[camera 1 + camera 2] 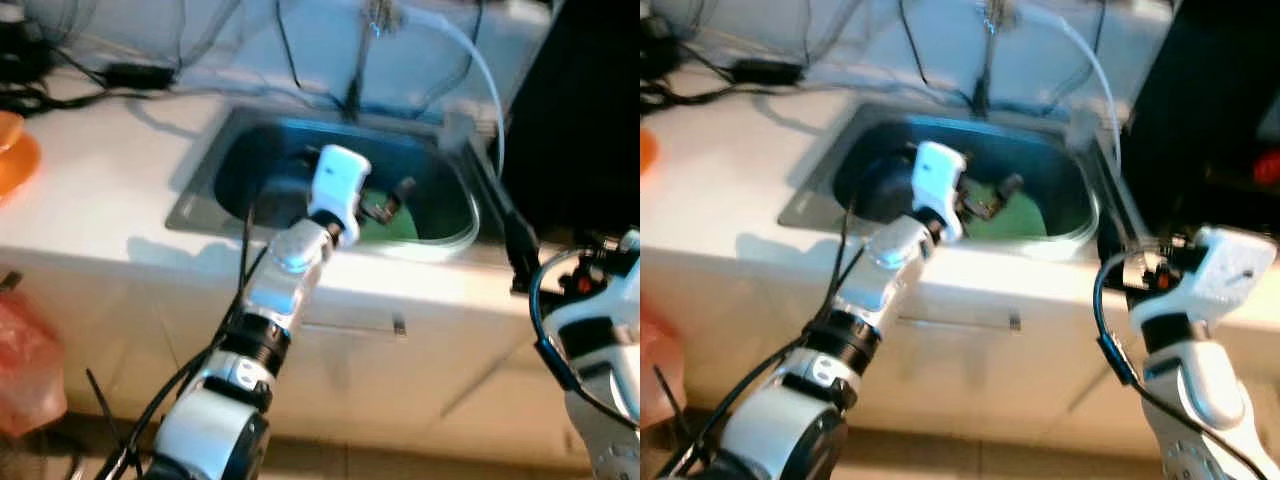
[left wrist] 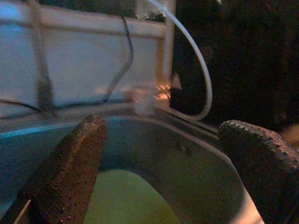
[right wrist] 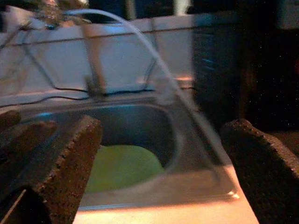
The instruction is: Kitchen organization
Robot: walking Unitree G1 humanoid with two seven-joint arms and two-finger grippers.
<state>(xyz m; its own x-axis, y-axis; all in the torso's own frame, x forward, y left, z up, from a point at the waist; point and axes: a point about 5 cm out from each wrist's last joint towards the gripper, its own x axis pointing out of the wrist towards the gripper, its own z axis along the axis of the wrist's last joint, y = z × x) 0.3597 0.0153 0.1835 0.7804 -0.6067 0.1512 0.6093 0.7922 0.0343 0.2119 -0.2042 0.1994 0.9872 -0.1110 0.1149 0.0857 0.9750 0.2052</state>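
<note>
A steel sink [image 1: 196,205] is set in a white counter [image 1: 90,190]. On its floor lies a flat green thing [image 1: 402,228], also in the left wrist view [image 2: 126,196] and the right wrist view [image 3: 122,166]. A dark round thing [image 1: 878,186] sits in the sink's left half; I cannot tell what it is. My left gripper [image 1: 388,203] hovers over the sink, well above the green thing, open with nothing between its fingers [image 2: 70,168]. My right gripper [image 1: 1148,266] hovers at the counter's front edge, right of the sink, open and empty, its fingers [image 3: 65,163] pointing at the basin.
A faucet [image 1: 354,70] and a curved white hose [image 1: 484,75] rise behind the sink. Black cables [image 1: 130,74] lie on the counter at the back left, near an orange thing [image 1: 14,158]. A tall black block [image 1: 585,100] stands right of the sink. A red bag [image 1: 25,370] hangs low at left.
</note>
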